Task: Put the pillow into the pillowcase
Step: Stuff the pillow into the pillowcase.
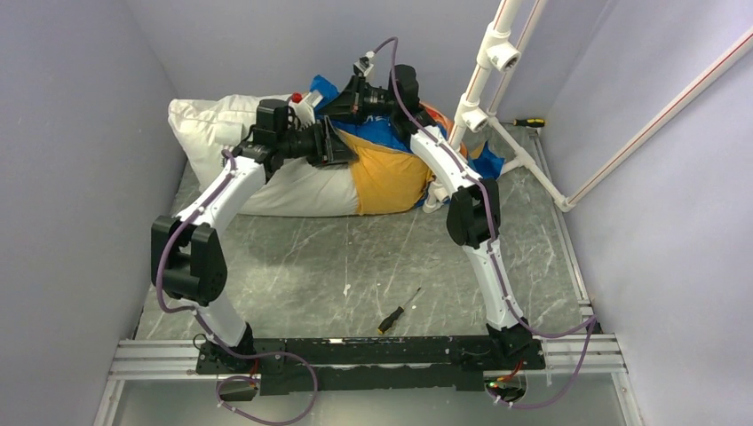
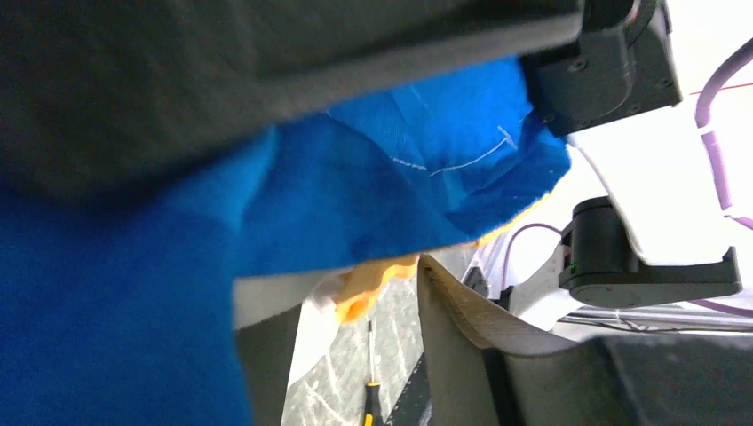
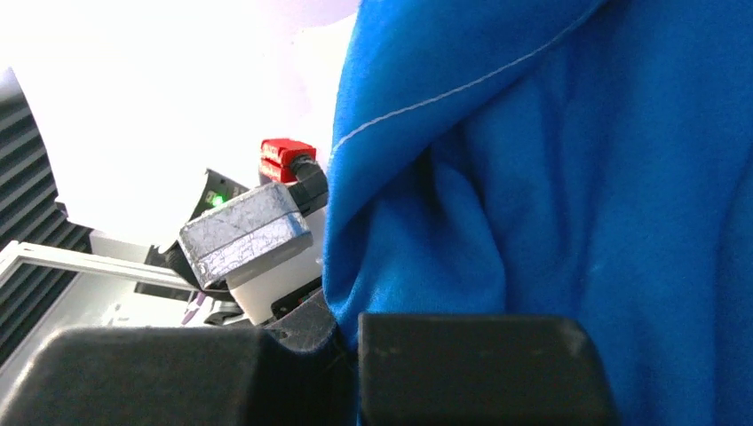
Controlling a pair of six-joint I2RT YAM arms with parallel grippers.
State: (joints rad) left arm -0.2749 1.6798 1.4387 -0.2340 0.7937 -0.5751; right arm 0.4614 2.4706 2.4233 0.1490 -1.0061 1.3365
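Fingers first: my left claw [image 1: 333, 146] stands with its jaws apart at the rim of the pillowcase [image 1: 386, 177], nothing gripped between them, right where the case meets the pillow [image 1: 213, 124]. My right claw [image 1: 360, 96] is buried in blue fabric just behind the pillow's covered end; it pinches the cloth. Pillow lies along the back of the table [image 1: 355, 257], the end toward my right arm inside the pillowcase, the rest bare white. Well in front of the pillow, a screwdriver [image 1: 397, 312] lies loose.
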